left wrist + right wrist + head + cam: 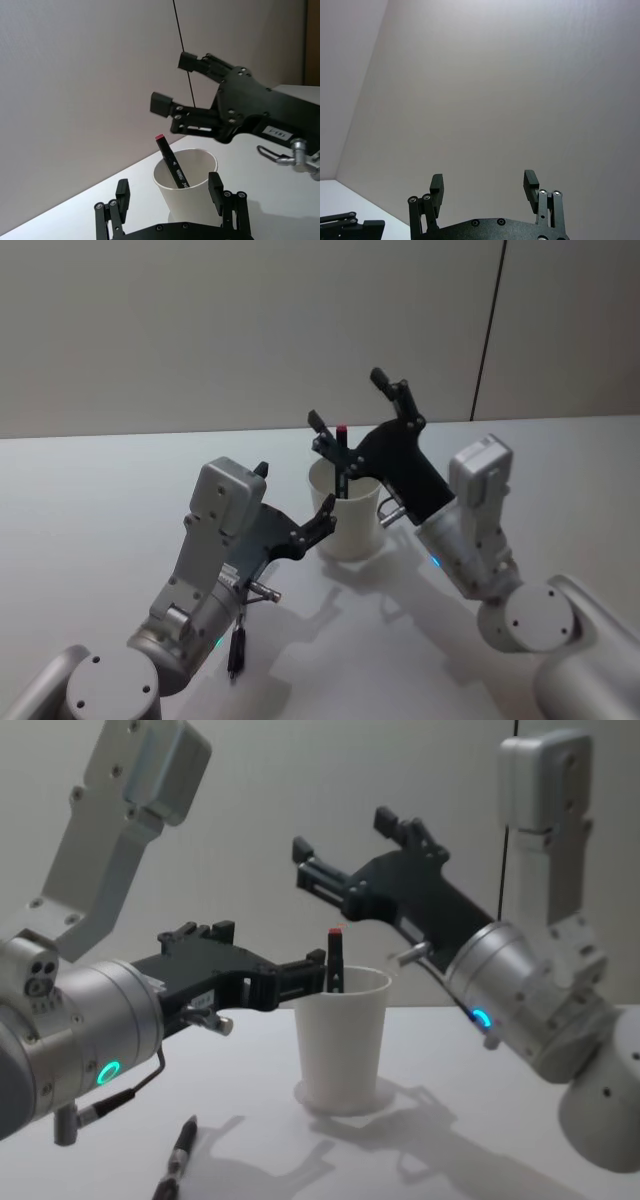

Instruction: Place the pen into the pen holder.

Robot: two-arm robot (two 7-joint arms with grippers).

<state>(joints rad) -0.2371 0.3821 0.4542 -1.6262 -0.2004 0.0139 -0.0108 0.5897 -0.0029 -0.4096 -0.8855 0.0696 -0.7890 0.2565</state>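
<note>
pen (pixel 342 455) is standing in the paper cup (pixel 350 525) mid-counter (pixel 100 500), red end poking out and leaning toward the far rim, about 11 o'clock, so i'd call this basically done. right claw (pixel 347 398) hangs just above it, fingers wide apart, holding nothing. left claw (pixel 295 490) sits at the cup's 9 o'clock, also spread and empty, one finger right by the wall; can't tell if it touches. second pen (pixel 236 650) lies at 7 o'clock. cup looks light, tippy and easy to squash, so go gentle. pen's stiff, slim, probably slick: pinch it mid-barrel.
</note>
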